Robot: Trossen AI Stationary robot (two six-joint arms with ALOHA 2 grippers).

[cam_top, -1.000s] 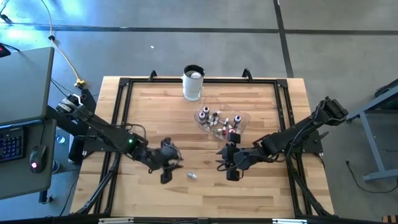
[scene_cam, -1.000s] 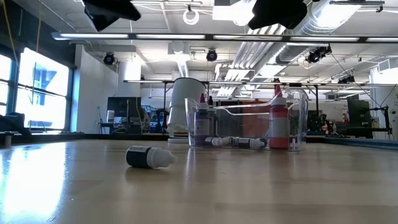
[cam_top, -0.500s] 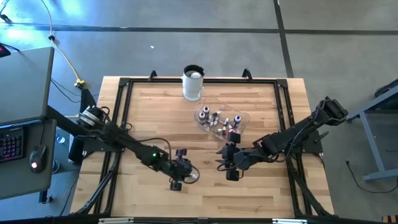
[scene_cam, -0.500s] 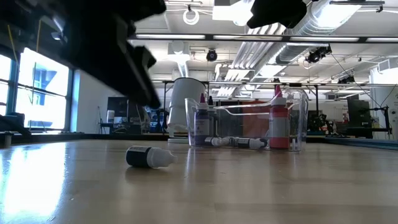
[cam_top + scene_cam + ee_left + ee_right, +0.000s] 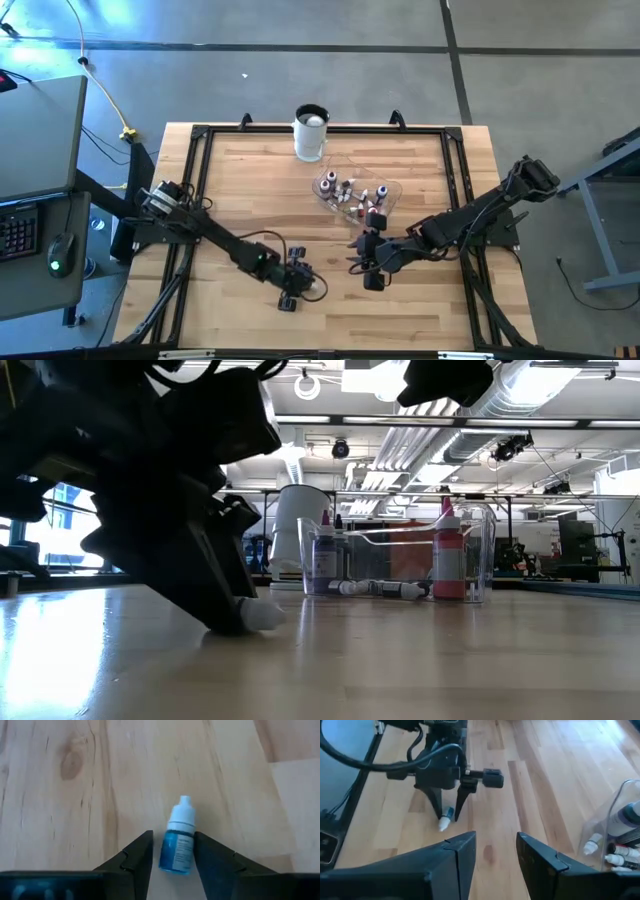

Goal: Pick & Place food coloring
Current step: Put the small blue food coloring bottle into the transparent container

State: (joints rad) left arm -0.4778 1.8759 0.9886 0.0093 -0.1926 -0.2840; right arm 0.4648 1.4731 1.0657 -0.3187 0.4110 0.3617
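Observation:
One food coloring bottle (image 5: 178, 845), blue with a white cap, lies on its side on the wood table, near the front middle. My left gripper (image 5: 172, 842) is down at the table, open, with one finger on each side of the bottle's body; the cap (image 5: 262, 617) sticks out past the fingers. The right wrist view shows the same bottle (image 5: 445, 822) between those fingers. Several more bottles stand or lie in the clear bowl (image 5: 360, 195). My right gripper (image 5: 368, 265) hangs open above the table just in front of the bowl, with nothing between its fingers.
A tall white cup (image 5: 311, 133) stands at the far edge behind the clear bowl (image 5: 400, 555). A black frame (image 5: 195, 200) runs along the table's sides. Bare wood lies on the left half and along the front edge.
My left gripper has come down and toward the table's right and near edge, rolling as it went, until its fingers stand on either side of the lying bottle. The bottle has stayed where it was.

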